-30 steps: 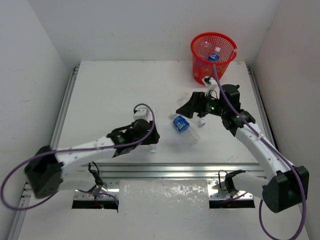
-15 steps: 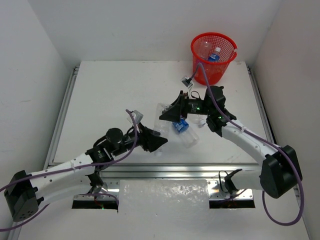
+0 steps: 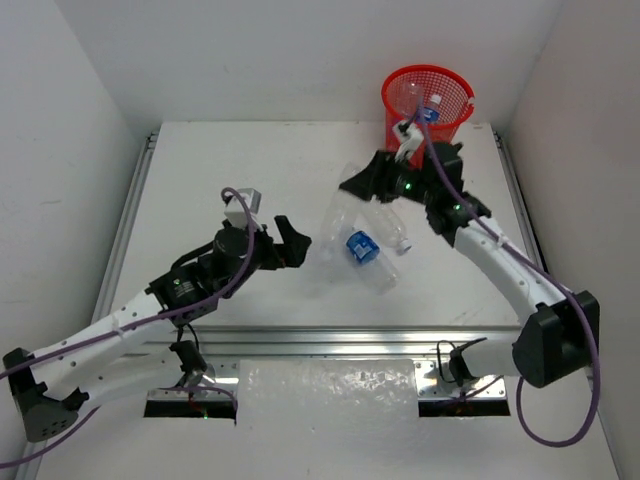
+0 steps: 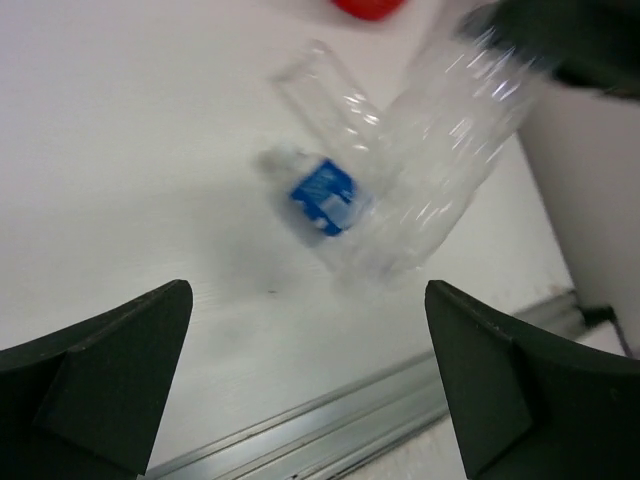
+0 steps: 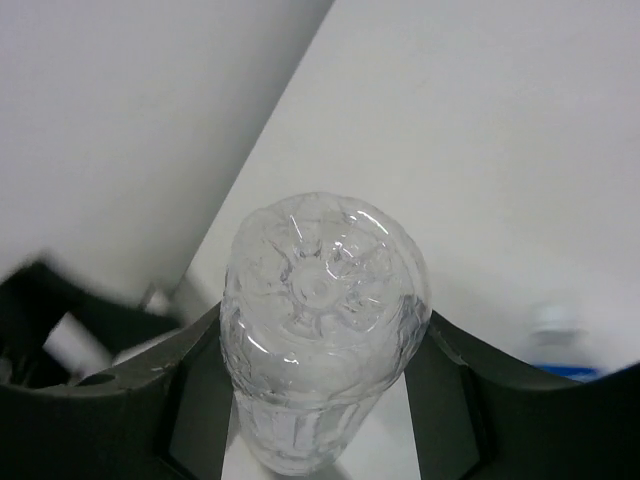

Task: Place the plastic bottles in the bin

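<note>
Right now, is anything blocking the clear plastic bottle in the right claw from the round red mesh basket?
Nothing visible does. The right gripper holds the clear plastic bottle, and only that arm's own wrist lies between it and the round red mesh bin.

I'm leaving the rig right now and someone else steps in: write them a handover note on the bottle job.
Left pincer: open, empty, above the table.
Right pincer: shut on a plain clear bottle, raised, short of the bin.
On the table: a blue-labelled bottle and a second clear bottle lying together.
Done: two binned bottles, one clear, one with a blue label.
To do: drop the held one, then bin those two.
</note>
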### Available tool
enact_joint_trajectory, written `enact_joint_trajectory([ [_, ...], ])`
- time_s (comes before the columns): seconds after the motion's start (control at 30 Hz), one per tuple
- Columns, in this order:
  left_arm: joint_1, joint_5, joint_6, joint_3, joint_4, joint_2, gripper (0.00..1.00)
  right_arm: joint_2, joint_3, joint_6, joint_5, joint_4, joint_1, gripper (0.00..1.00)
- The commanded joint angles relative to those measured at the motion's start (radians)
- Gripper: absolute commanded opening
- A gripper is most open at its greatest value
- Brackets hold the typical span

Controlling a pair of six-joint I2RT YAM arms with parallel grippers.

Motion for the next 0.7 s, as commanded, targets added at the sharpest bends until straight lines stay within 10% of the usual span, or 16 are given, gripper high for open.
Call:
enact_joint_trajectory([
  [0.0, -0.011, -0.241, -0.081, 0.062, -0.338, -0.047, 1.00, 0.029, 0.214, -0.033, 0.257, -0.101, -0.125, 0.00],
  [0.4, -0.014, -0.201, -0.003, 0.056, -0.400, -0.137, 1.00, 0.622, 0.994, -0.211, 0.834, -0.132, -0.338, 0.00],
  [0.67, -0.014, -0.212, -0.003, 0.061, -0.411, -0.071, 1.00, 0.890, 1.280, -0.234, 0.771, -0.068, -0.384, 0.08],
])
